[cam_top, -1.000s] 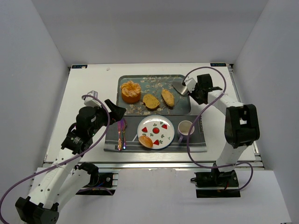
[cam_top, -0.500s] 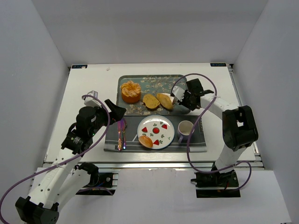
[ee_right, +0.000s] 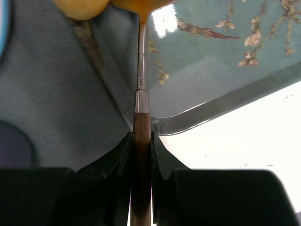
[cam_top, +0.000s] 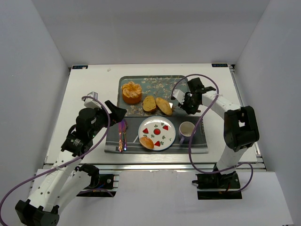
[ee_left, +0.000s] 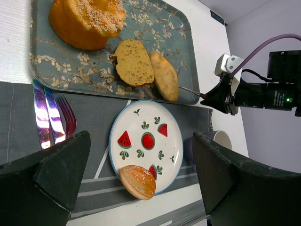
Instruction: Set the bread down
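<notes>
Our right gripper (ee_right: 141, 141) pinches the spatula (ee_right: 141, 80), its blade at the oval roll (ee_left: 164, 76) on the tray (ee_left: 175, 41). We judge this the scooping step; next, a level lift toward the plate (ee_left: 170, 141).

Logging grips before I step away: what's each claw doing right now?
Left claw: open, holding nothing.
Right claw: closed on the spatula, gripping its wooden handle.
</notes>
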Robot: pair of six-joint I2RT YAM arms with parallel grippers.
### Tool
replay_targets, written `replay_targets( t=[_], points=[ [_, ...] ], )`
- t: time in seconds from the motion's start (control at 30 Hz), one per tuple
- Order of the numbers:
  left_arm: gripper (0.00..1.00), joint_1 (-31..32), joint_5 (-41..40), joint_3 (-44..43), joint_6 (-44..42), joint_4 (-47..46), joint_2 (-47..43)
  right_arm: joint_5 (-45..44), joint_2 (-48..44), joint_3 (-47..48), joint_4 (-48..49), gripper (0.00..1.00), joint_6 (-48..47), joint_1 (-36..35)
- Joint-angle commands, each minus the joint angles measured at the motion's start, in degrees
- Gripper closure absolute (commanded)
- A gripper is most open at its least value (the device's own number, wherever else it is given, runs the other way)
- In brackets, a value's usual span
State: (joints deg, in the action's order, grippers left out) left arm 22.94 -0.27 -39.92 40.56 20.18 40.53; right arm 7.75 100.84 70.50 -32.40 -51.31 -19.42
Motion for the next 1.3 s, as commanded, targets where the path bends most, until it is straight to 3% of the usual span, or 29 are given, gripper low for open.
replay_targets(
  t=[0.0, 0.3, 0.63, 1.27],
  points=[
    [0.02, -0.26, -0.87, -0.07, -0.04, 1.26, -1.33, 5.34, 2.07, 4.99, -8.72, 1.00, -1.69, 0.70],
    [0.02, -0.26, -1.05, 0.19, 0.31, 1.61, -2.04, 8.68, 4.80, 9.12, -12.86, 1.00, -0.11, 4.21],
    [0.02, -0.26, -0.69, -0.51, 0.14, 1.00, -0.90, 18.35, 8.41, 14.05, -19.27, 1.00, -0.72, 10.89],
    [0.02, -0.26, -0.25, -0.69, -0.13, 0.20, 0.42, 20.90, 5.25, 15.81, -18.31, 1.00, -3.61, 12.04]
  ],
)
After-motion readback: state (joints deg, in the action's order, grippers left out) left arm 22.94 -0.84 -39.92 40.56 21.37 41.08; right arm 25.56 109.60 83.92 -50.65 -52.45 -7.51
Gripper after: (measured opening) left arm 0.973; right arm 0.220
